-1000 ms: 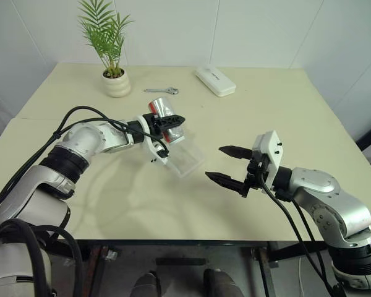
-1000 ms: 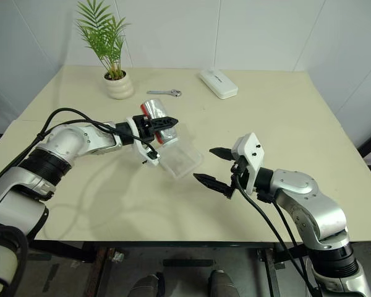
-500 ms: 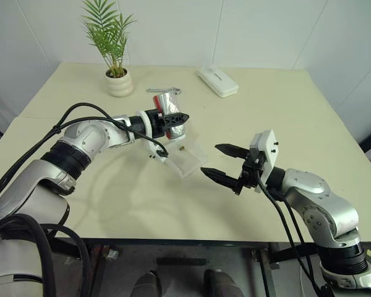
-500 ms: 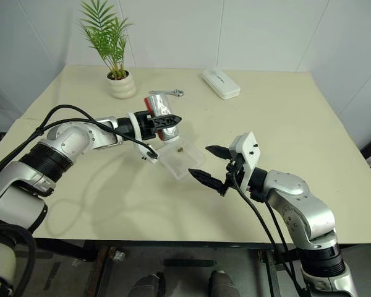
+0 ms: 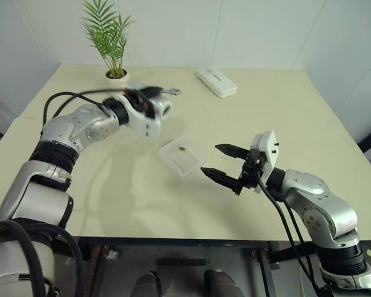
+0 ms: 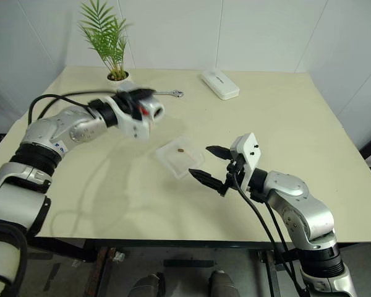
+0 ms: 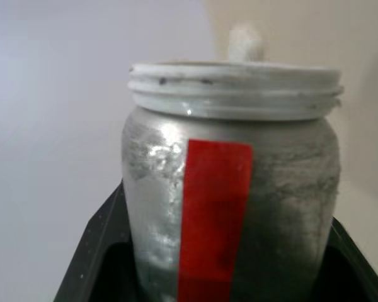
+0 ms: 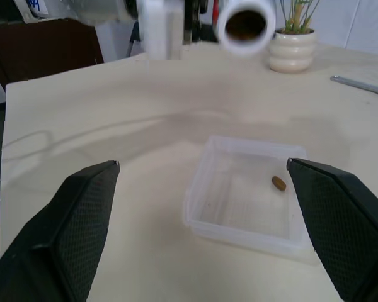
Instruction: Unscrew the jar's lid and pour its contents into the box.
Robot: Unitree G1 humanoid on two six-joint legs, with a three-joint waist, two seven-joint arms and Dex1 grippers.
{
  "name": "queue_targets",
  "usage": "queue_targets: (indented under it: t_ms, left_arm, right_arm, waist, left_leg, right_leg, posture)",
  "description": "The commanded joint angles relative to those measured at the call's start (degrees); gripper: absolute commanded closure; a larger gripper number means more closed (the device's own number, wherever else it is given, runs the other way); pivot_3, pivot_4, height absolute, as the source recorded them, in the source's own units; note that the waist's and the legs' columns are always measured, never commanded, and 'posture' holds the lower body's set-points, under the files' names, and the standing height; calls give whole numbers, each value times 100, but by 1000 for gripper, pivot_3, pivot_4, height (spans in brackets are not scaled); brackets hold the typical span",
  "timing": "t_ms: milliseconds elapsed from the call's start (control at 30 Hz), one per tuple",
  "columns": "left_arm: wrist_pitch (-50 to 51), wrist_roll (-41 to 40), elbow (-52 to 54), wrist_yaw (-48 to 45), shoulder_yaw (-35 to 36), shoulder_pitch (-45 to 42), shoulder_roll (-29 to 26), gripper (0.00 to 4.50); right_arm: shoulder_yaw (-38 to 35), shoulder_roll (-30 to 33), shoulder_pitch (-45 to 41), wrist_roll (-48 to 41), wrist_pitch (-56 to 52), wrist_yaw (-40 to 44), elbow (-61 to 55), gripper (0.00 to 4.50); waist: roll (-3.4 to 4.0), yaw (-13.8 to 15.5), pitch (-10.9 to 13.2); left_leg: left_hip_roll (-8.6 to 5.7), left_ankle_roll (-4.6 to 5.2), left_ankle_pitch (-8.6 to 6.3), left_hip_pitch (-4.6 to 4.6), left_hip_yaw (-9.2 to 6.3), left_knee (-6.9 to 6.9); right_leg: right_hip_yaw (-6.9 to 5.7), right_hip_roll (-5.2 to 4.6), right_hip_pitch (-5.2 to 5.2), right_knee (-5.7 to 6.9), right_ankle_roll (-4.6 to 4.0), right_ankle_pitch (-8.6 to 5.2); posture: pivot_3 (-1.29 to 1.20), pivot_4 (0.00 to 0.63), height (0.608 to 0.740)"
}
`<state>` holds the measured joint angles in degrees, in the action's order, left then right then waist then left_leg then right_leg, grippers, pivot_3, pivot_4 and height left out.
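Already poured: brown bit (image 5: 182,149) inside clear box (image 5: 183,158). Left gripper (image 5: 149,99) clenched on lidless jar (image 7: 232,189), lifted beside box; right gripper (image 5: 219,161) spread, empty. Risk: clipping box on set-down.

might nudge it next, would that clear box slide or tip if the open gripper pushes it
The box would probably slide rather than tip: it is shallow, wide and sits flat on the smooth table. It looks like thin clear plastic holding only one brown bit, so it is likely very light and may skid or twist under an off-centre push.
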<state>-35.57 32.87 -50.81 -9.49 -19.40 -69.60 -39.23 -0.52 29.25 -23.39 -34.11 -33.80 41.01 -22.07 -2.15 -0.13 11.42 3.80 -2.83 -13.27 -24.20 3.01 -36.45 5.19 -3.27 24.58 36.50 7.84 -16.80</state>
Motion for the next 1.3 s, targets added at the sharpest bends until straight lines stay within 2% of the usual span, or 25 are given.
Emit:
queue_targets:
  t_ms: [33, 100, 167, 233, 333, 400, 633, 800, 1033, 1100, 1300]
  left_arm:
    - [1555, -2125, 64, -1907, 1191, 322, 357, 2500]
    - [2123, -2460, 231, -2141, 1502, 413, 410, 2500]
    - [3490, -3158, 44, -2227, 2155, 386, 499, 2500]
    - [4718, -3825, -161, -1973, 2850, 353, 576, 2500]
    - [5830, -4824, -570, -1130, 4109, 391, 575, 2500]
    - [5499, -4648, -545, -758, 4137, 598, 496, 2500]
    - [2881, -4490, -608, -501, 4365, 1662, 289, 2500]
    - [2300, -4219, -1088, -403, 4150, 1913, 150, 2500]
    - [2202, -4458, -1571, -340, 4342, 2028, 249, 2500]
    - [2223, -4485, -1598, -365, 4356, 2043, 268, 1793]
    - [2201, -4508, -1578, -448, 4354, 2112, 279, 53]
  right_arm:
    - [-164, 54, 6, -83, 93, 53, -163, 14]
    - [-160, 72, 8, -72, 98, 69, -163, 14]
    - [-165, 134, 7, -41, 131, 127, -145, 14]
    - [-182, 182, 2, -22, 193, 199, -113, 14]
    - [-167, 281, 0, 76, 338, 332, -54, 14]
    - [-165, 296, -6, 138, 473, 387, -19, 14]
    - [-101, 398, -19, 358, 712, 517, 104, 14]
    - [-76, 370, -4, 379, 723, 487, 102, 14]
    - [-38, 301, -78, 400, 710, 420, 130, 14]
    - [-37, 287, -102, 394, 695, 410, 135, 0]
    - [-25, 238, -140, 367, 675, 403, 139, 0]
  waist:
    - [0, -5, 0]
    - [0, -37, 0]
    - [-2, -52, 1]
    - [-2, -99, 1]
    - [-4, -179, 0]
    - [-4, -193, 0]
    - [-10, -147, -2]
    - [-15, -106, -5]
    - [-15, -134, -6]
    - [-16, -141, -6]
    - [-16, -144, -6]
  left_leg:
    - [0, 0, 0, 0, -1, -3]
    - [0, 0, 0, 1, -1, -10]
    - [1, 1, 0, -1, -6, -19]
    - [1, 2, 0, -3, -11, -35]
    - [1, 7, -4, -3, -16, -56]
    - [1, 7, -4, 1, -21, -61]
    - [2, 2, -1, 1, -22, -58]
    - [1, 2, -2, 1, -20, -59]
    - [2, 2, -2, 1, -19, -57]
    - [2, 2, -2, 2, -18, -57]
    - [2, 2, -2, 1, -18, -56]
  right_leg:
    - [0, 0, -2, 3, 0, 0]
    - [0, 0, -2, 11, 0, 0]
    - [0, 2, 1, 24, 0, 0]
    - [0, 4, 0, 34, 0, 0]
    - [0, 3, -7, 44, 3, 1]
    - [-1, 3, -9, 54, 4, 1]
    - [-3, 3, -7, 56, 1, 3]
    - [-4, 3, -13, 45, 1, 5]
    - [-4, 3, -13, 42, 1, 9]
    - [-4, 3, -13, 43, 0, 9]
    - [-4, 3, -13, 42, 0, 9]
  posture:
    - [0, 150, 740]
    - [0, 150, 740]
    - [0, 150, 740]
    - [0, 150, 740]
    - [0, 150, 740]
    - [0, 150, 740]
    - [0, 150, 740]
    - [0, 150, 740]
    - [0, 150, 740]
    - [0, 150, 740]
    - [0, 150, 740]
